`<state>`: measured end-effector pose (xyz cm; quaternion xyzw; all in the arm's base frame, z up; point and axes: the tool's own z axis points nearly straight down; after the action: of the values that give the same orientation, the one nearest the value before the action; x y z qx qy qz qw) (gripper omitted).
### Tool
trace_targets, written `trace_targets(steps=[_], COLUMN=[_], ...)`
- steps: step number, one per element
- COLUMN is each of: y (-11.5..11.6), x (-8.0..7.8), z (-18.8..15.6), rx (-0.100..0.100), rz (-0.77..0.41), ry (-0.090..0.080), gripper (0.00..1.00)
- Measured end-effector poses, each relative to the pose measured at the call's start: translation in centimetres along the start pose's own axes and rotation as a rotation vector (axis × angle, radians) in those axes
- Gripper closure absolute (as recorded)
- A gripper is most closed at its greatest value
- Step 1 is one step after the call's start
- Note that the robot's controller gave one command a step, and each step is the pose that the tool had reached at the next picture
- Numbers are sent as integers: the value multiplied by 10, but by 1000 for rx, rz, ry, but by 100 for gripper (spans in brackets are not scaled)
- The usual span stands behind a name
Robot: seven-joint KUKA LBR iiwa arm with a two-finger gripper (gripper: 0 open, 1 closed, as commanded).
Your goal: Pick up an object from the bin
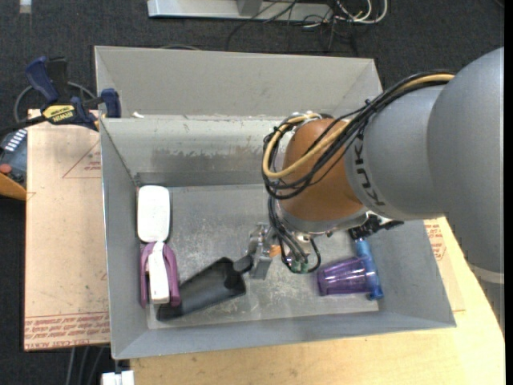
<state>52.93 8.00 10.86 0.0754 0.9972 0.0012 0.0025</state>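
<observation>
Black scoop: a dark scoop with a short handle (207,287) lies on the floor of the bin (240,139), low and near the middle. It is tilted, with its left end low by the front wall and its right end raised toward the centre.
Gripper: your gripper (260,257) is low in the bin, just beside that right end. It may be touching the end, but you cannot be sure from this angle.
Where it sits to the jaws: the scoop runs off to the left and below them. Only its right tip is near; the body lies outside them, not between.
Jaw state: you cannot tell. The tip is small and dark under the orange cover (317,175) and its cables, so treat the opening as unknown.
Step in hand: by my reading you are at the approach, with nothing gripped and nothing lifted.
Next move: you would need to bring the jaws across the handle's width, not along it, then close and lift straight up.
Risk: a grip on the very end may let it swing or slip out.
Neighbours right: a purple cup (346,278) lies on its side, with a blue stick (366,257) touching it. Both are near your wrist.
Neighbours left: a pink and white piece (158,275) lies just beside the scoop's low end, and a white bar (153,212) lies above that.
</observation>
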Motion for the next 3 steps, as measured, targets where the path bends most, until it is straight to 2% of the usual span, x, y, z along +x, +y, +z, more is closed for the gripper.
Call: trace_targets(steps=[1,2,3], y=[-16,-14,-29], x=[23,9,4], z=[-55,-62,-110], rx=[4,-2,4], rz=[42,47,29], ry=[15,-6,16], gripper=[100,100,100])
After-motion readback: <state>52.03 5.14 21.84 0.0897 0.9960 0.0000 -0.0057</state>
